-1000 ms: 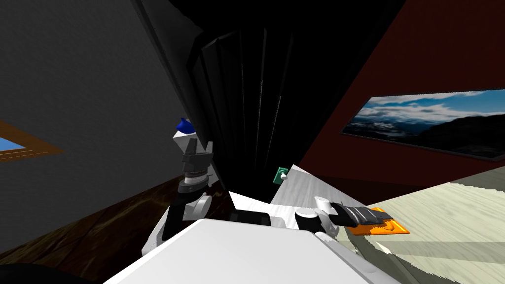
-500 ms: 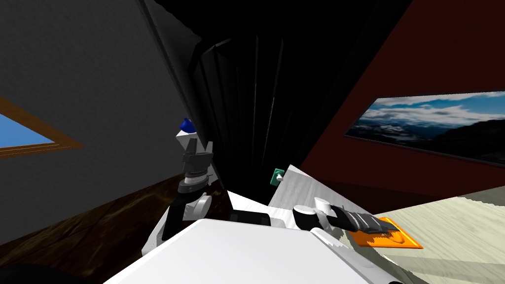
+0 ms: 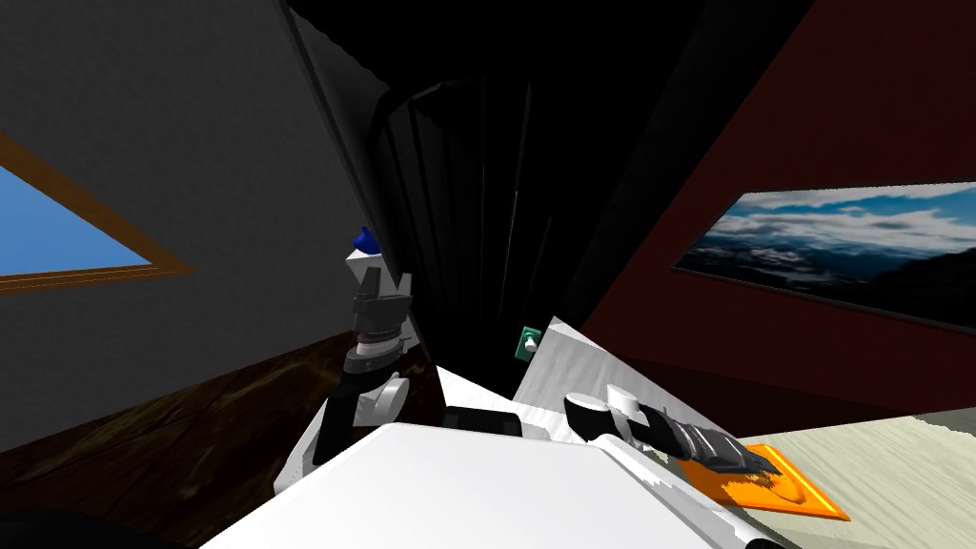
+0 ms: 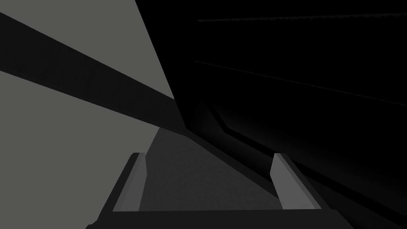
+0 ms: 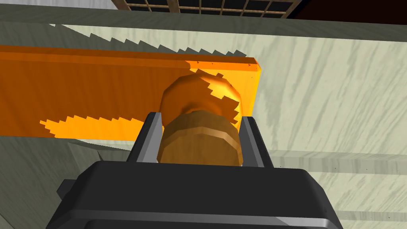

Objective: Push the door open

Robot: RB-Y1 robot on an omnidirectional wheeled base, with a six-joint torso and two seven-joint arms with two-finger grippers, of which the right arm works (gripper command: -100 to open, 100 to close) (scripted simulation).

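Two grippers and one door, entered as we find them.

1. Right gripper (image 5: 200, 118): clenched on the knob (image 5: 198, 93), a rounded orange-brown piece. We see both blade fingers pressed against its sides, with the dark gripper body just behind it.
2. Orange plate (image 5: 79, 91): flat and rectangular, carrying the knob near one end. It lies flush on the door.
3. Door (image 5: 338, 99): a pale panel with a streaked wood grain. In the head view we place it low on our right, in the bottom right corner, below the dark red wall (image 3: 762, 124). Our right forearm reaches out across it to the plate.
4. Left gripper (image 3: 384, 284): raised ahead of us, left of centre, well apart from the door. Its fingers stand spread with nothing between them. In its wrist view it faces a grey wall (image 4: 59, 151) that meets a very dark surface.
5. Landscape picture (image 3: 839, 248): clouds and dark hills, hung on the red wall.
6. Window (image 3: 57, 238): blue pane in a brown frame, on the grey wall at far left.
7. Green switch plate (image 3: 527, 343): small, near the centre, at the edge of a grey wood-grain panel.
8. Dark wooden floor (image 3: 172, 429): lower left.
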